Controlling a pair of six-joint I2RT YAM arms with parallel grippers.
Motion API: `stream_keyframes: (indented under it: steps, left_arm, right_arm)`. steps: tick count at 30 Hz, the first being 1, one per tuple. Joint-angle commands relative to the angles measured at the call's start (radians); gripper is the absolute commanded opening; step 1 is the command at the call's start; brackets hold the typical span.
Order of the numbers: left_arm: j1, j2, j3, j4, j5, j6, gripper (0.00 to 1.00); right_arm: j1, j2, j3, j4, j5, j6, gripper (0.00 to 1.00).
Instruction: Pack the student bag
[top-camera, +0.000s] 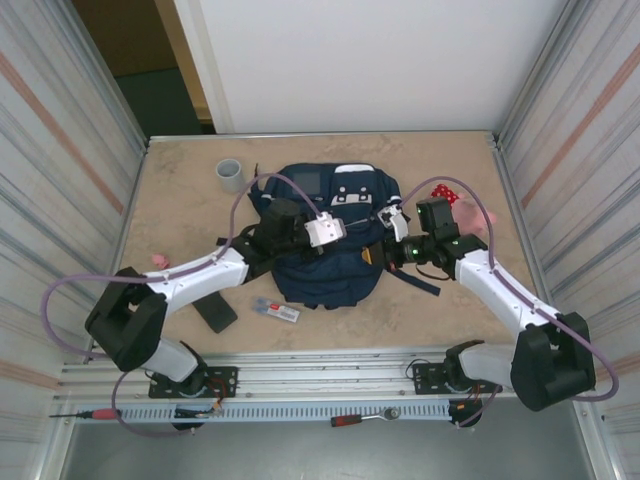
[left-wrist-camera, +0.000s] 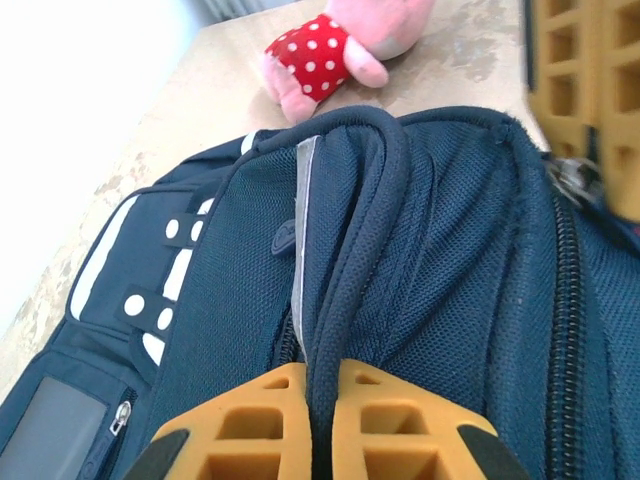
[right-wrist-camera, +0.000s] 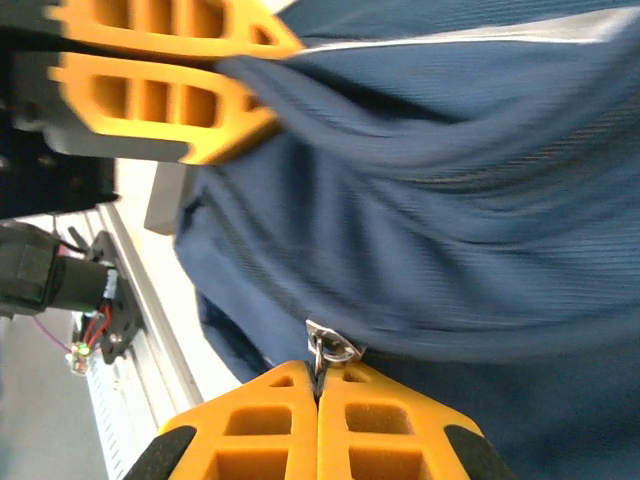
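The student bag (top-camera: 330, 250), navy blue with white patches near its top, lies flat mid-table. My left gripper (top-camera: 345, 226) sits over its middle. In the left wrist view the left gripper (left-wrist-camera: 322, 375) is shut on a fold of the bag's dark fabric, next to a thin reflective stripe (left-wrist-camera: 303, 230). My right gripper (top-camera: 388, 222) reaches in from the bag's right side. Seen from the right wrist, the right gripper (right-wrist-camera: 318, 378) is shut on a metal zipper pull (right-wrist-camera: 330, 348) on the bag (right-wrist-camera: 430, 200). The left gripper's orange fingers (right-wrist-camera: 170, 90) stand close above.
A pink plush toy with a red polka-dot part (top-camera: 455, 200) (left-wrist-camera: 320, 55) lies right of the bag. A grey cup (top-camera: 230, 176) stands at the back left. A black flat item (top-camera: 215, 312), a small packet (top-camera: 276, 311) and a small pink thing (top-camera: 159, 262) lie near the front.
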Motion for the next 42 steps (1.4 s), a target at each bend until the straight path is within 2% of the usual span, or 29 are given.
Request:
stream_keyframes:
  steps: [1,5,13,14,16,17,20,23,31,39,42]
  left_arm:
    - [-0.035,0.043,0.052,0.120,-0.196,-0.118,0.00]
    - [-0.068,0.082,0.073,0.153,-0.237,-0.157,0.00]
    - [-0.073,0.068,0.063,0.214,-0.195,-0.177,0.00]
    - [-0.071,0.063,0.058,0.213,-0.184,-0.169,0.00]
    - [-0.069,0.049,0.045,0.215,-0.163,-0.159,0.00]
    - [-0.067,0.042,0.034,0.221,-0.142,-0.156,0.00]
    - [-0.056,0.022,0.009,0.247,-0.087,-0.155,0.00]
    - [-0.050,0.012,-0.006,0.266,-0.043,-0.146,0.00]
    - [-0.038,0.000,-0.028,0.307,0.041,-0.125,0.00]
    - [-0.035,-0.026,-0.051,0.318,0.144,-0.089,0.00]
    - [-0.034,-0.036,-0.057,0.319,0.206,-0.066,0.00]
  right_arm:
    - [0.060,-0.041,-0.010,0.031,0.007,0.091,0.00]
    - [0.113,-0.044,-0.026,0.083,0.066,0.212,0.00]
    - [0.136,-0.014,-0.040,0.106,0.146,0.379,0.00]
    - [0.134,-0.015,-0.032,0.089,0.156,0.396,0.05]
    - [0.121,-0.015,-0.009,0.044,0.168,0.428,0.29]
    - [0.108,-0.012,0.011,0.009,0.156,0.441,0.37]
    - [0.065,0.005,0.061,-0.090,0.139,0.504,0.46]
    - [0.017,0.010,0.073,-0.111,0.074,0.551,0.49]
    - [-0.106,-0.029,0.023,-0.040,-0.001,0.695,0.50]
    - [-0.143,-0.016,-0.004,0.141,-0.034,0.830,0.50]
    - [-0.143,0.004,-0.004,0.190,-0.029,0.871,0.54]
